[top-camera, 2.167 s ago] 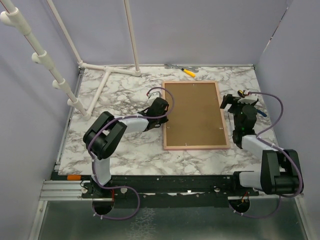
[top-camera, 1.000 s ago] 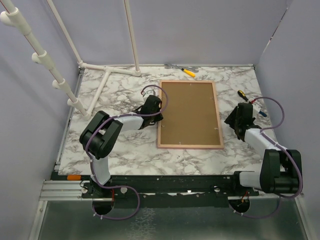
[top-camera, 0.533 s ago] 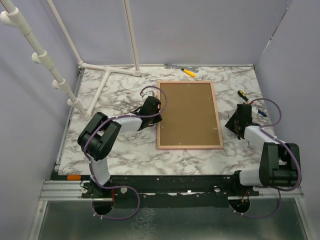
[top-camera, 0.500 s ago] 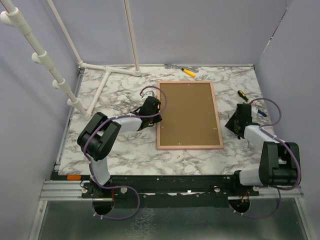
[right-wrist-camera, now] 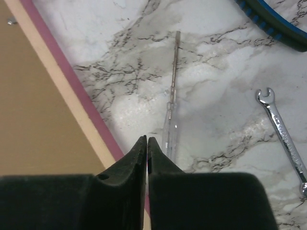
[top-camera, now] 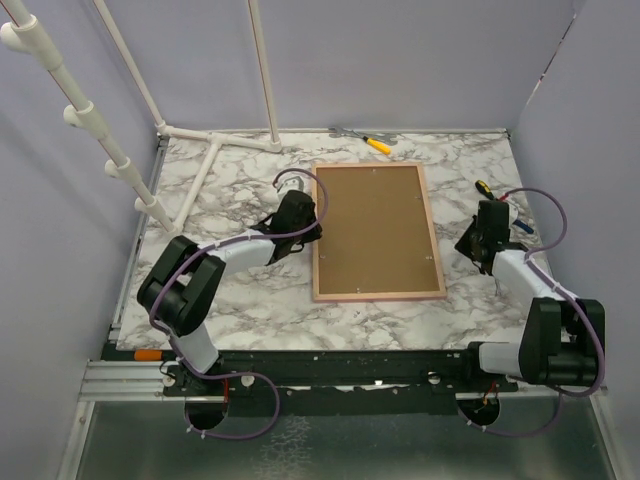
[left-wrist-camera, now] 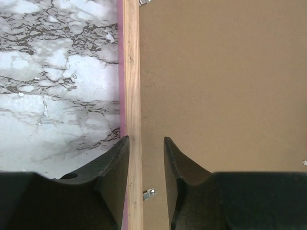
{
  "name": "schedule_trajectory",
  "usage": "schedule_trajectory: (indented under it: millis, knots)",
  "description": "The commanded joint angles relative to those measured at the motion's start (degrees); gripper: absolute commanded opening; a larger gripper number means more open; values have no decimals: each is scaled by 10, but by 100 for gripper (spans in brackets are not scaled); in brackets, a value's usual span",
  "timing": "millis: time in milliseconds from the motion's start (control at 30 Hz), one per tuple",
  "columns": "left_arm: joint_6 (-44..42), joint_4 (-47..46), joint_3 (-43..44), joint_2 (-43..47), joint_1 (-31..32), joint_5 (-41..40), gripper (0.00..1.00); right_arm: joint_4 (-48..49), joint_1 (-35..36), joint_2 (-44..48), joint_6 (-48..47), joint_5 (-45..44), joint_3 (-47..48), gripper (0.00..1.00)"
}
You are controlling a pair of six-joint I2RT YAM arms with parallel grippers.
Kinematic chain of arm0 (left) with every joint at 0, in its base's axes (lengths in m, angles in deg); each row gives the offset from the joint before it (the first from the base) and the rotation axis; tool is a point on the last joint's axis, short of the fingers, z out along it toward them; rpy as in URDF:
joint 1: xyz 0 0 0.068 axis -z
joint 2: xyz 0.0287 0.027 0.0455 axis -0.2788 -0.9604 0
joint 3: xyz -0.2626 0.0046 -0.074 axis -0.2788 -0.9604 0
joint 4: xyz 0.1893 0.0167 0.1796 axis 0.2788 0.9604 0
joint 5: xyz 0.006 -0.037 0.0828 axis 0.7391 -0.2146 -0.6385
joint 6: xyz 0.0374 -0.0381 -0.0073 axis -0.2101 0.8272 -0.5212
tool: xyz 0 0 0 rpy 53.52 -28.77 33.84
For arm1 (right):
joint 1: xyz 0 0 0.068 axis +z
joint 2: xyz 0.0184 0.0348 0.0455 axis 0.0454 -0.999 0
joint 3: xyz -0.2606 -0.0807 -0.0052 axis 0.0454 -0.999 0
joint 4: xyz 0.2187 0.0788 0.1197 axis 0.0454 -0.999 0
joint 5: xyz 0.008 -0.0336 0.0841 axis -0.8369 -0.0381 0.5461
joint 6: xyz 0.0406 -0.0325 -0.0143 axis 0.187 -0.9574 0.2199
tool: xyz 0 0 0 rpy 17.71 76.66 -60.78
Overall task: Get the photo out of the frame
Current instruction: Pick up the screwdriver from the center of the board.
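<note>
Robot lab cell. Plain purple screens (top-camera: 400,60) box in marble-look desk (top-camera: 262,300) w/ PVC pipe rig (top-camera: 213,152). Arms (top-camera: 190,285) bolted on rail (top-camera: 120,378).

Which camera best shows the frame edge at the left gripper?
Left wrist: one rail of the frame runs up through the open gap of the left gripper, with a metal tab beside it. Top external shows the whole frame, its rail thin. Right wrist shows only the opposite edge.

The top view looks down from the near side over the whole table (top-camera: 260,300). Both wrist views look closely down on the frame (top-camera: 375,230), at its left and right edges.
</note>
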Motion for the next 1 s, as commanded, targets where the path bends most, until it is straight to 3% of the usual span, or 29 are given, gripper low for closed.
schedule_trajectory:
  millis: [0, 67, 233, 500, 967]
  knots:
    - [0, -8, -18, 44, -2, -1, 38, -22, -5, 29, -20, 41, 16, 16]
    - [-1, -8, -23, 55, -2, -2, 40, -26, -5, 20, -23, 28, 17, 29]
    - [-4, -6, -33, 73, -2, -9, 40, -44, -4, -24, -6, -19, 27, 38]
    - [-11, -12, -63, 111, -2, -50, 39, -40, -5, -46, -3, -23, 29, 39]
    - [-11, -18, -89, 136, -2, -44, 39, -79, -5, -104, -4, -36, 70, 36]
